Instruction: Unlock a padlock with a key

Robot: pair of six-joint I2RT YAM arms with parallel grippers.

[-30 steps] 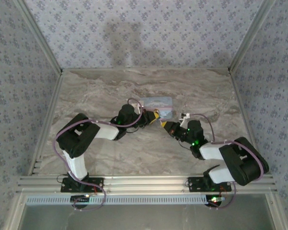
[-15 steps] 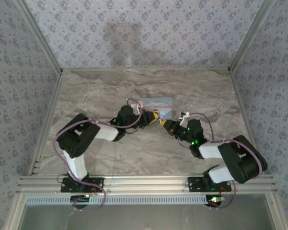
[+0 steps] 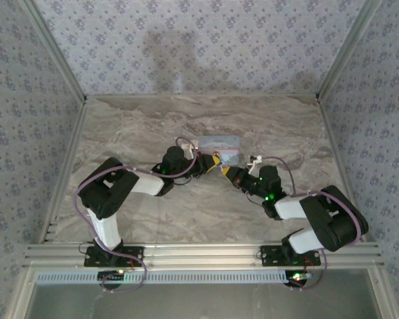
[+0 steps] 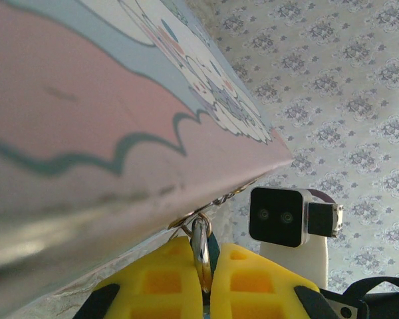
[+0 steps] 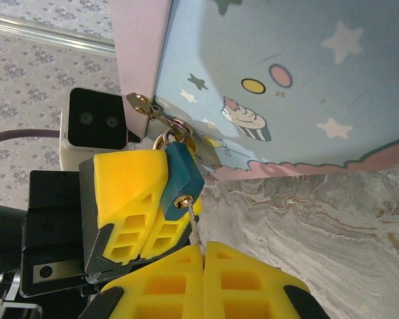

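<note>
So here the pale blue cartoon-printed tin box (image 5: 286, 80) sits on the marble-patterned desk (image 3: 139, 133), and both arms are bunched up at the tin's front edge. The small dark teal padlock (image 5: 181, 174) hangs right at the tin's lower corner, its shackle looped through the little brass hasp (image 5: 141, 103) on the tin's side. The left gripper (image 4: 206, 258) comes in from the tin's left. Its yellow fingers (image 4: 163, 282) are squeezed nearly together on the padlock, with just the lock body and the shiny shackle showing in the slit between the pads. In the right wrist view you can see one of those yellow pads pressed flat against the padlock's side, just below the hasp. The right gripper (image 5: 203, 256) is directly under the padlock, on the side away from the tin. Its two pads are pinched tight on a thin silver key (image 5: 194, 229), with basically no gap. The key's shaft runs straight up from the pads into the brass keyhole on the padlock's bottom face. From overhead the two grippers meet tip to tip just in front of the tin. I can't tell whether the shackle has popped.
</note>
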